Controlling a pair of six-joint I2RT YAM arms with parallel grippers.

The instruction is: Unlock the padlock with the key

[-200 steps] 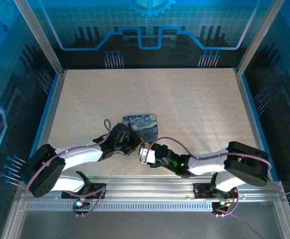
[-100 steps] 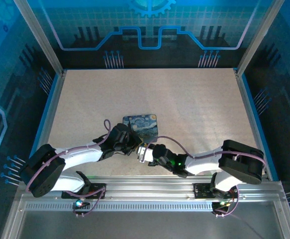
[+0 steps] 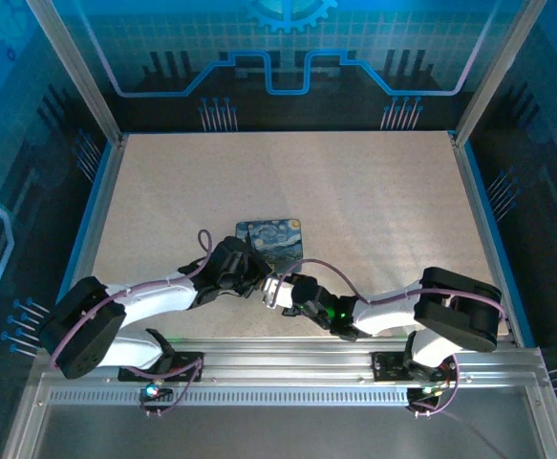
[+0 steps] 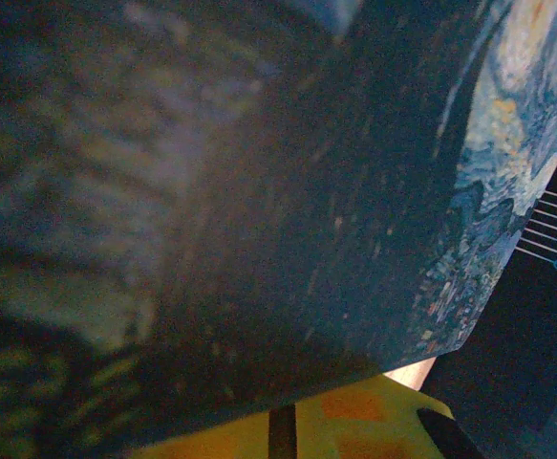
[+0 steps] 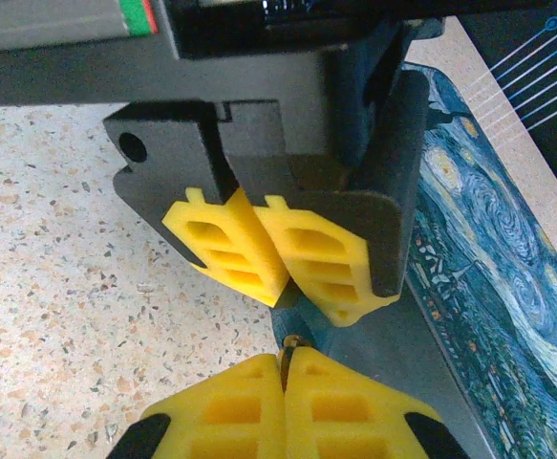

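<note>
Seen from the right wrist, the left end effector [image 5: 276, 277] has its yellow pads pressed together on the small bluish padlock [image 5: 295, 325], which pokes out just below them, in the air over the speckled tabletop [image 5: 58, 268] and just beside the starry-night tin [image 5: 488, 277]. The right end effector [image 5: 285, 382] is also closed, pinching the thin dark key [image 5: 288, 352], whose tip meets the padlock's underside. From above, the two end effectors meet tip to tip at the near edge of the tin [image 3: 270, 239], left [image 3: 249, 277] and right [image 3: 274, 292].
</note>
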